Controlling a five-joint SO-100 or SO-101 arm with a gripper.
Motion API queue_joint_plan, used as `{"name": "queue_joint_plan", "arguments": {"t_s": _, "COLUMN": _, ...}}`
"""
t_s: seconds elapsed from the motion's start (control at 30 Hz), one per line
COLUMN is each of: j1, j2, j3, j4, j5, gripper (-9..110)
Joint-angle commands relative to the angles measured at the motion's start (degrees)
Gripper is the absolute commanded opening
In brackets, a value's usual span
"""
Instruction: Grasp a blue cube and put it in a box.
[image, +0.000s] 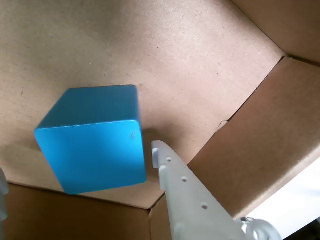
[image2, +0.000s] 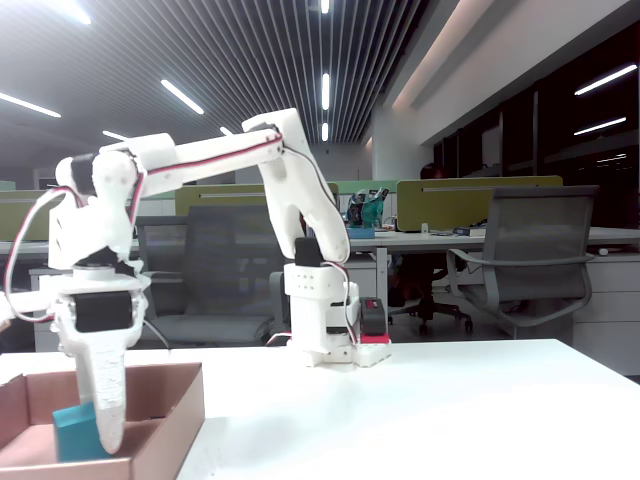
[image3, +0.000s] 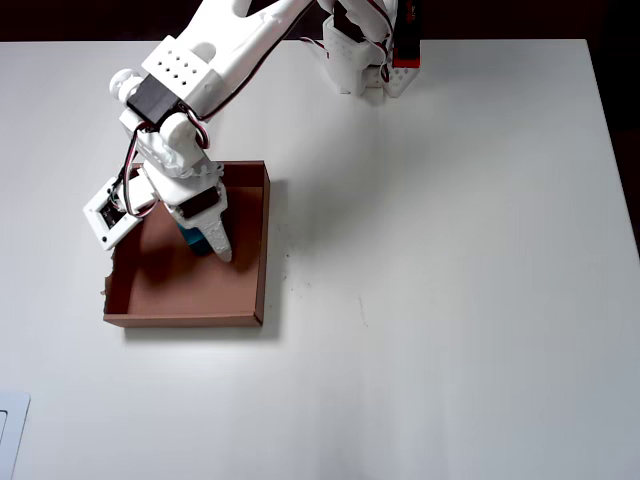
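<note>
Jaws spread wide, straddling the blue cube without clamping it: one white finger just right of the cube with a thin gap in the wrist view, the other barely showing at the left edge. Cube flat on the floor of the box, close beside the pointed finger in the fixed view. Arm bent down over the box from its base at the far edge of the white counter.
</note>
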Motion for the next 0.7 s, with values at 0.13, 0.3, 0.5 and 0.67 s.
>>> {"name": "queue_joint_plan", "arguments": {"t_s": 0.13, "j1": 0.35, "j2": 9.76, "j3": 0.35, "j4": -0.35, "j5": -0.44, "gripper": 39}}
{"name": "queue_joint_plan", "arguments": {"t_s": 0.3, "j1": 0.26, "j2": 14.68, "j3": 0.35, "j4": 1.05, "j5": -0.53, "gripper": 36}}
{"name": "queue_joint_plan", "arguments": {"t_s": 0.5, "j1": 0.26, "j2": 20.83, "j3": 1.76, "j4": 3.34, "j5": -0.62, "gripper": 34}}
{"name": "queue_joint_plan", "arguments": {"t_s": 0.67, "j1": 0.26, "j2": 25.4, "j3": 4.83, "j4": 2.55, "j5": -0.62, "gripper": 32}}
